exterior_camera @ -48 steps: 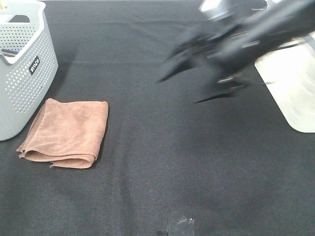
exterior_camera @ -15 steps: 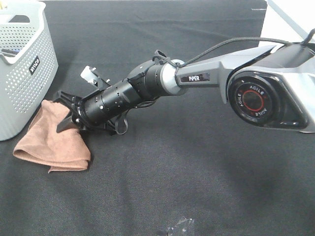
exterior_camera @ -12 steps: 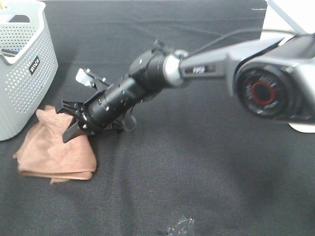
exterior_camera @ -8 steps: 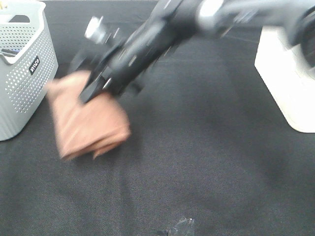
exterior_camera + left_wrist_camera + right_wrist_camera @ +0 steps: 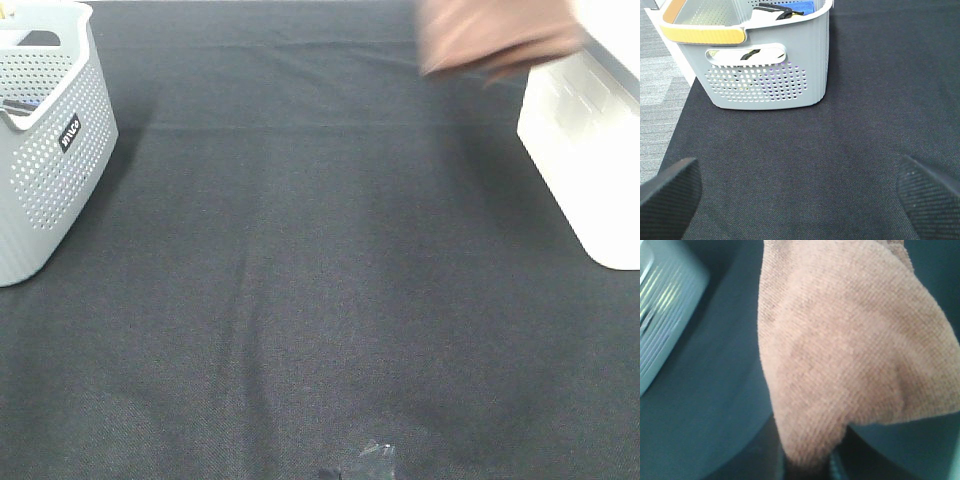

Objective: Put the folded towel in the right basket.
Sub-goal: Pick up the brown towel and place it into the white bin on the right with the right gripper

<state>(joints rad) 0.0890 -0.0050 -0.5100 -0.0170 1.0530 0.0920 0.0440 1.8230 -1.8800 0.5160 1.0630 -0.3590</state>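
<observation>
So your fuzzy brown towel (image 5: 840, 355) hangs bunched at 1 o'clock by the white basket (image 5: 590, 150), right gripper (image 5: 807, 471) pinching it, left gripper (image 5: 800, 195) spread.

Blurred, cut by top edge: towel (image 5: 495, 35). Largely hidden behind it, wrist view: right gripper (image 5: 808, 469). Cut by side edges: left basket (image 5: 45, 150), right basket (image 5: 590, 150).

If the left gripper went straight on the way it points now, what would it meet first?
Likely the dark cloth-covered table in front of the grey basket; depth is unclear.
</observation>
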